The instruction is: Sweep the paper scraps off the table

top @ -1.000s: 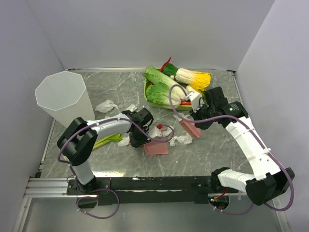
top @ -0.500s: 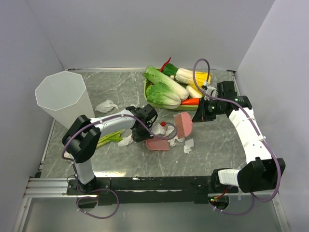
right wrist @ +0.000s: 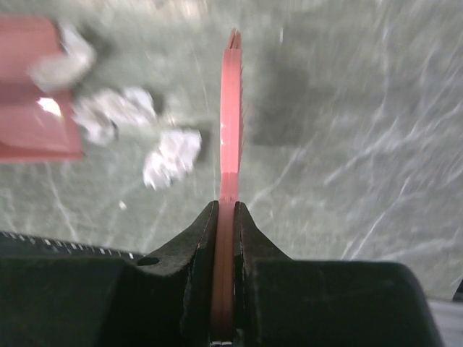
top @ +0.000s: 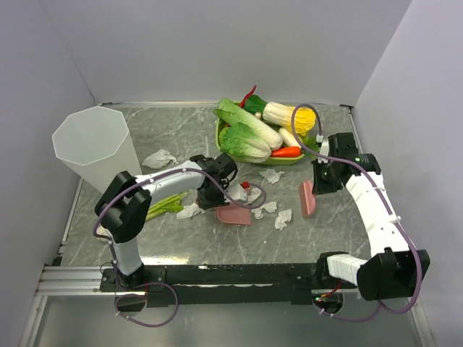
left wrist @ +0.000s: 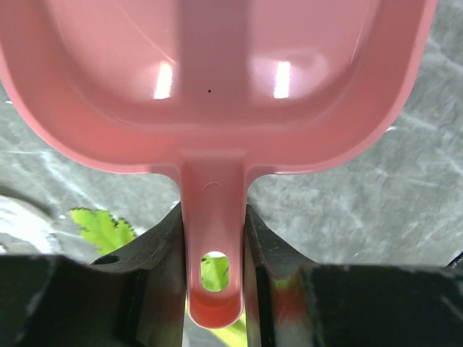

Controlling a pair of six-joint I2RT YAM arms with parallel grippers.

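My left gripper point(top: 211, 195) is shut on the handle of the pink dustpan point(top: 234, 215), which lies flat on the table point(top: 181, 130). In the left wrist view the fingers clamp the handle point(left wrist: 213, 224) and the pan point(left wrist: 217, 72) looks empty. My right gripper point(top: 323, 178) is shut on a pink brush point(top: 307, 197), seen edge-on in the right wrist view point(right wrist: 230, 108), to the right of the scraps. White paper scraps lie between pan and brush point(top: 282, 218) point(top: 268, 207) point(top: 271, 175), by the pan point(top: 189, 211), and at the left point(top: 159, 157). Some show in the right wrist view point(right wrist: 172, 155).
A tall translucent white bin point(top: 94, 148) stands at the back left. A green tray of toy vegetables point(top: 260, 134) sits at the back centre. A green celery stalk lies under the left arm. Grey walls close in the table on three sides.
The right arm has swung the brush from the middle out to the right, turning it edge-on. A few scraps have shifted near the pan. The left gripper and dustpan have barely moved.
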